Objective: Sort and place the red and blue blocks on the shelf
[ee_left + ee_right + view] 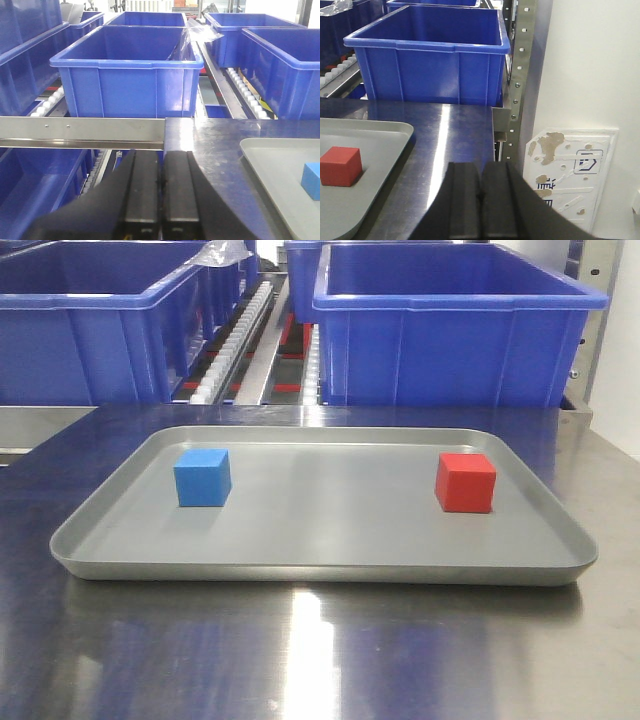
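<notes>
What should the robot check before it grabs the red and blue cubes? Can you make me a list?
1. Blue block sits free on the tray: ok.
2. Red block sits free on the tray, well apart from the blue one: ok.
3. Left gripper open for grabbing: not ok, it is shut and empty.
4. Right gripper open for grabbing: not ok, it is shut and empty.
5. Free spot on the shelf for the blocks: cannot tell.
</notes>
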Robot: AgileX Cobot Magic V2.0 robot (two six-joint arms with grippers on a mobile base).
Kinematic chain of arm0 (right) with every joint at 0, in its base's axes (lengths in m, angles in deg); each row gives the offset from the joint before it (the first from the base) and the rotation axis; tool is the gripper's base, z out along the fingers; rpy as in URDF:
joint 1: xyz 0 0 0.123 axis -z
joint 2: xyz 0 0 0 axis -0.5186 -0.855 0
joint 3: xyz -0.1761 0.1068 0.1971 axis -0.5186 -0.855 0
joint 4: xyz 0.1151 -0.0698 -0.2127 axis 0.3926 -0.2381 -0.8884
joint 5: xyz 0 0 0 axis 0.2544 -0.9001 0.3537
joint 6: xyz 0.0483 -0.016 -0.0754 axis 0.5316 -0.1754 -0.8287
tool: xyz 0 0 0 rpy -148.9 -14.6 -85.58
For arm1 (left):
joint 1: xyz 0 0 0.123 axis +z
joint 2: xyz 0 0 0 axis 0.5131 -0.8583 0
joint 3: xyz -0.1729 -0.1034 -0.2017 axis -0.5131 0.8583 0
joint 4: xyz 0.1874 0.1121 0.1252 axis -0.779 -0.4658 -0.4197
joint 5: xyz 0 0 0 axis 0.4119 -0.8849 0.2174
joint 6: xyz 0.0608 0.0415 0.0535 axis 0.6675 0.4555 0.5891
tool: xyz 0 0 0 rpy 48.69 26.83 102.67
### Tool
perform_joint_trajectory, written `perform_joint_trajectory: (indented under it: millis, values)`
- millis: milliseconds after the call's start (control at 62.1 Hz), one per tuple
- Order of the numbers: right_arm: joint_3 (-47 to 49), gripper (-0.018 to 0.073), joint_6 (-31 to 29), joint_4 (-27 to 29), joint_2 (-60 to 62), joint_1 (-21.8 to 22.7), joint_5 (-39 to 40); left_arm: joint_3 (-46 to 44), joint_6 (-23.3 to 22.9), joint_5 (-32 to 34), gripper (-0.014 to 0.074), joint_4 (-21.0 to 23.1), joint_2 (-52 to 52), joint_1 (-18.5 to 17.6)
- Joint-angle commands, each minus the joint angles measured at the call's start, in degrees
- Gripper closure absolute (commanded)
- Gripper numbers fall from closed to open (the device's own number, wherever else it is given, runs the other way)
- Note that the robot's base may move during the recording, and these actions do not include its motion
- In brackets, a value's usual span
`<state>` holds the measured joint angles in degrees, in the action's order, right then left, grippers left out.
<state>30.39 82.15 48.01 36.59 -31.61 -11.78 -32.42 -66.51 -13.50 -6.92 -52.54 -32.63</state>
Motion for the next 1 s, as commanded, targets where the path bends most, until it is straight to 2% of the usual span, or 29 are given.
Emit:
perform_joint_trajectory:
  millis: [0,338,628,789,902,982]
  values:
    - [3.9,0.0502,0.0,-0.6,0.9,0.4,3.8,1.4,-0.2,5.1,0.0472,0.2,1.0,0.1]
    - [15.9,0.0502,0.0,-6.1,-10.3,0.4,-4.9,1.4,-0.2,5.1,0.0472,0.2,1.0,0.1]
    - [23.5,0.0502,0.0,-5.8,-25.7,0.4,-6.2,1.4,-0.2,5.1,0.0472,0.2,1.0,0.1]
    - [29.7,0.0502,0.4,-5.5,-35.6,0.3,-12.3,1.4,-0.2,5.1,0.0472,0.2,1.0,0.1]
    - [34.7,0.0502,4.9,-4.3,-42.8,0.2,-19.6,1.4,-0.2,5.1,0.0472,0.2,1.0,0.1]
    - [39.1,0.0502,10.7,-4.1,-48.9,0.2,-26.0,1.4,-0.2,5.1,0.0472,0.2,1.0,0.1]
